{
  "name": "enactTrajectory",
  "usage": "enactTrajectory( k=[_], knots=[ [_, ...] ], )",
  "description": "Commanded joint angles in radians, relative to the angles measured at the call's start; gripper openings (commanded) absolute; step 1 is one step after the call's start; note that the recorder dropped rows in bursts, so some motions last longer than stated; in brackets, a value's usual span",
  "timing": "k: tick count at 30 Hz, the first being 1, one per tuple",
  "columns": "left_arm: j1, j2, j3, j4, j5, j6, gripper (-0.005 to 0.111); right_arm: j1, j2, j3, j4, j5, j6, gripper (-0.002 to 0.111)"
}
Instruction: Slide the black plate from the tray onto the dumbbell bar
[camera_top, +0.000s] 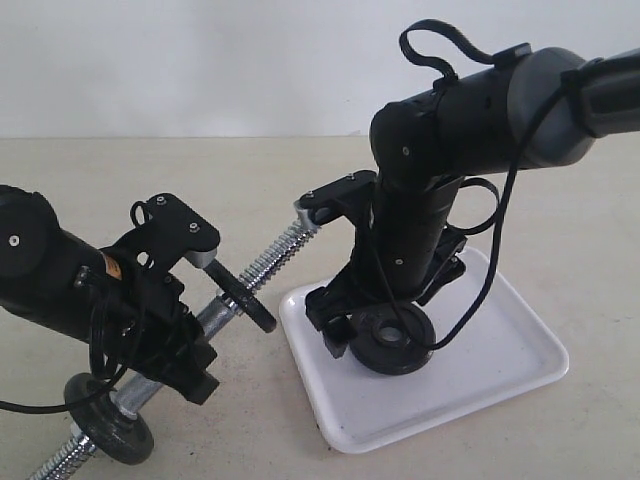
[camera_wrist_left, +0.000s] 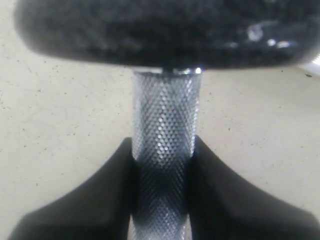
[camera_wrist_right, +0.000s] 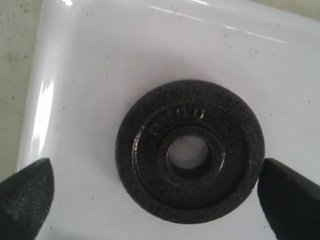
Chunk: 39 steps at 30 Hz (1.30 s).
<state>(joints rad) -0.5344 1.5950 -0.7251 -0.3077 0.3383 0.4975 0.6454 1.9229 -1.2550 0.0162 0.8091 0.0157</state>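
Note:
The black plate (camera_top: 400, 352) lies flat in the white tray (camera_top: 500, 365), near the tray's left side. My right gripper (camera_top: 380, 318) hangs just over it, open, with one fingertip on each side of the plate and neither touching it. In the right wrist view the plate (camera_wrist_right: 190, 150) shows its centre hole, the tray (camera_wrist_right: 100, 60) under it and the fingertips (camera_wrist_right: 25, 195) wide apart. The dumbbell bar (camera_top: 285, 248) slants from lower left up toward the tray. My left gripper (camera_top: 195, 335) is shut on its knurled middle (camera_wrist_left: 165, 150).
Two small black discs sit on the bar, one (camera_top: 250, 297) near the tray's corner and one (camera_top: 112, 425) at the lower left. The bar's free threaded end (camera_top: 300, 225) is close to my right arm (camera_top: 420, 220). A beige table (camera_top: 560, 200) lies all around.

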Motion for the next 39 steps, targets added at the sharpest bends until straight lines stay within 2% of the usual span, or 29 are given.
enactTrajectory(
  k=[1, 11, 21, 27, 39],
  knots=[
    [0.002, -0.052, -0.032, -0.025, -0.099, 0.001, 0.004, -0.007, -0.009, -0.006, 0.008, -0.043, 0.004, 0.105],
    [0.002, -0.052, -0.032, -0.025, -0.101, 0.001, 0.004, -0.007, -0.005, -0.006, 0.02, -0.057, 0.029, 0.105],
    [0.002, -0.052, -0.032, -0.025, -0.099, 0.001, 0.004, -0.007, 0.08, -0.004, -0.05, -0.019, 0.035, 0.105],
    [0.002, -0.052, -0.032, -0.025, -0.099, 0.001, 0.004, -0.007, 0.091, -0.004, -0.161, 0.034, 0.037, 0.105],
    [0.002, -0.052, -0.032, -0.025, -0.103, 0.001, 0.004, -0.007, 0.093, -0.004, -0.159, 0.0, 0.045, 0.105]
  ],
)
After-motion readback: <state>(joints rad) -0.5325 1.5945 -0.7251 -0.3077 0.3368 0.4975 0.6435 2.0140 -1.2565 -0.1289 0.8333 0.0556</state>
